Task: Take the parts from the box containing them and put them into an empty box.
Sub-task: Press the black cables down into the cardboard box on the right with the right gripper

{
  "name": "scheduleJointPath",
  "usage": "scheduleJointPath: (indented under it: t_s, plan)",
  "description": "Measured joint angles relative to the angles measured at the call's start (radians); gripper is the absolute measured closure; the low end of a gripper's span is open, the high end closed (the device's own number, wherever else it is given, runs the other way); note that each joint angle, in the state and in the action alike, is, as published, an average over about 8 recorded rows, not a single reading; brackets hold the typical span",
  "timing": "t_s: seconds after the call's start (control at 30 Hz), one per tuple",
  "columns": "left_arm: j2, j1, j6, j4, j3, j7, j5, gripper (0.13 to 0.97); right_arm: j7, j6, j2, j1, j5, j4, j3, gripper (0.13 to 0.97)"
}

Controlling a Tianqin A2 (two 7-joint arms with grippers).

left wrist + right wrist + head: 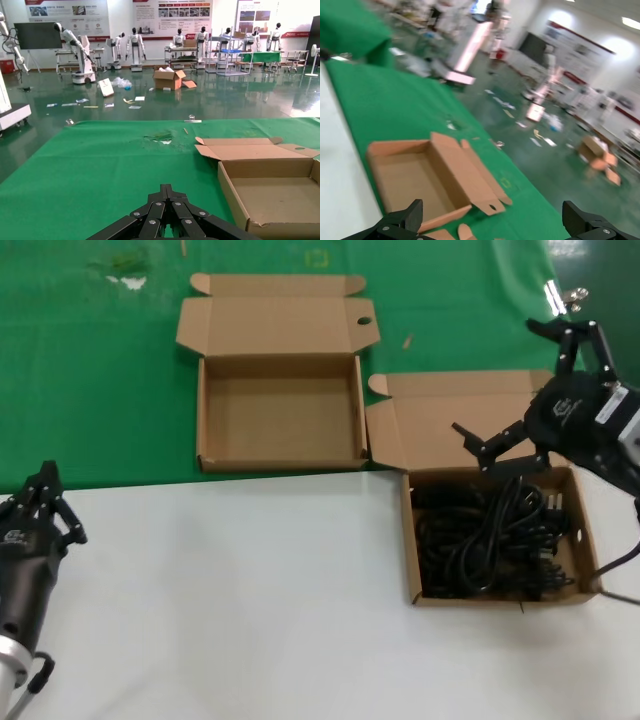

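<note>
Several black power cords (pixel 490 530) lie tangled in the brown cardboard box (pixel 410 540) at the right, whose skewed lid (pixel 450 415) lies open behind it. The empty box (pixel 202 415) stands farther back, left of it, on the green mat, lid flat open. My right gripper (pixel 497 380) is open wide and empty, above the far edge of the cord box. In the right wrist view its fingertips (pixel 412 212) spread across the frame, with the empty box (pixel 440 155) beyond. My left gripper (pixel 45 485) is parked at the near left, shut (pixel 167 188); the empty box's wall (pixel 232 192) shows ahead.
A white table surface (pixel 250 590) covers the near half; a green mat (pixel 100 370) covers the far half. Small scraps lie on the mat at the far left (pixel 125 275). The hall beyond holds racks, robots and a loose carton (pixel 169 79).
</note>
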Motion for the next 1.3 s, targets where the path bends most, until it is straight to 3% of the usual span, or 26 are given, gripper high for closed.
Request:
scheduleJointPath:
  t_s: [0.4,0.77,1.0,1.3]
  plan:
    - [0.0,0.0,0.0,0.0,0.0,0.0,0.0,0.957,-0.155,-0.36,0.074,0.314,-0.05,-0.077,-0.09,0.129]
    - [0.0,0.0,0.0,0.0,0.0,0.0,0.0,0.957,-0.513,-0.621,0.051,0.555,-0.148,-0.229,-0.202,0.129]
    - [0.0,0.0,0.0,0.0,0.0,0.0,0.0,0.957,-0.707,-0.747,0.037,0.64,-0.203,-0.314,-0.263,0.129]
    - [0.0,0.0,0.0,0.0,0.0,0.0,0.0,0.957,-0.788,-0.832,0.029,0.657,-0.262,-0.32,-0.319,0.129]
